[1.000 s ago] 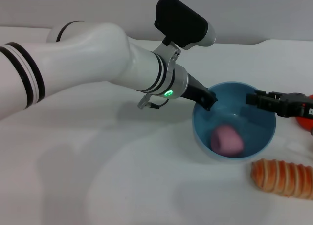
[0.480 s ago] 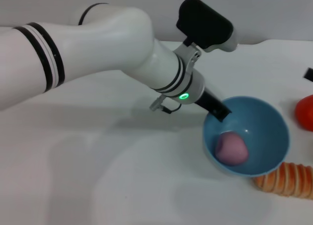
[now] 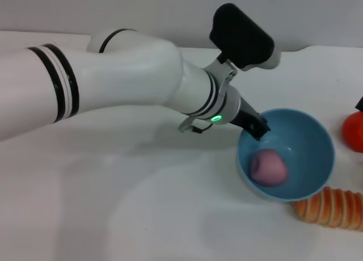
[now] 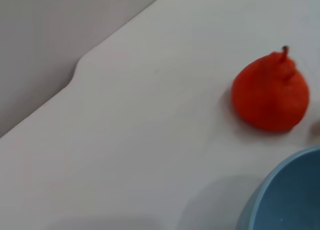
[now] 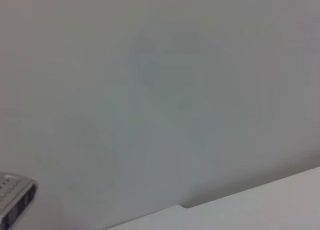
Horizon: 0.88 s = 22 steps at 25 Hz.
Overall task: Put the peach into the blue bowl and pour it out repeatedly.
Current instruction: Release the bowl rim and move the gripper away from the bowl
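Pink and rounded, the peach (image 3: pixel 269 167) lies on the inner floor of the blue bowl (image 3: pixel 309 144), which is held tilted just above the white desk (image 3: pixel 113 215) near its right edge. The left gripper (image 3: pixel 256 126) has its dark fingers (image 3: pixel 253 123) closed over the bowl's far-left rim, holding it; the peach rests just below the fingers, not touching them. A red-orange fruit (image 4: pixel 270 92) stands beyond the bowl, and an orange ribbed roll (image 3: pixel 332 207) lies against its front. No legible writing is visible.
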Motion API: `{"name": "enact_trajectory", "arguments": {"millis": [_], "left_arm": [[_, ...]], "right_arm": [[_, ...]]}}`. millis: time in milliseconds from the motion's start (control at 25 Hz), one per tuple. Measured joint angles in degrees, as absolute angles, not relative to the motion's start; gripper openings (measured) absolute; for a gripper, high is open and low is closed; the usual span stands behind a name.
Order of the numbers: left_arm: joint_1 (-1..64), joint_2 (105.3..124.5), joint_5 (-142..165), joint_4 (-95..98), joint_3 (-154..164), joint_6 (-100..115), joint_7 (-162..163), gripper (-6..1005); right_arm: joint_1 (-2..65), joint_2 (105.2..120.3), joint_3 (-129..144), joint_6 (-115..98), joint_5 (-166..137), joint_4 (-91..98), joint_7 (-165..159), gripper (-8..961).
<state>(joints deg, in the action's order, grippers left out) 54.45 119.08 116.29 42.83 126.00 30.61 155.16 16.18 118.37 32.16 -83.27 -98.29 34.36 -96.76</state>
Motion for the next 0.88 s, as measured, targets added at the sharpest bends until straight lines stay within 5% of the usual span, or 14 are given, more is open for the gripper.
{"name": "enact_trajectory", "arguments": {"millis": [880], "left_arm": [[52.63, 119.09, 116.42, 40.96, 127.48, 29.01, 154.79, 117]], "right_arm": [[16.47, 118.39, 32.07, -82.92, -98.16, 32.68, -96.56, 426]]}}
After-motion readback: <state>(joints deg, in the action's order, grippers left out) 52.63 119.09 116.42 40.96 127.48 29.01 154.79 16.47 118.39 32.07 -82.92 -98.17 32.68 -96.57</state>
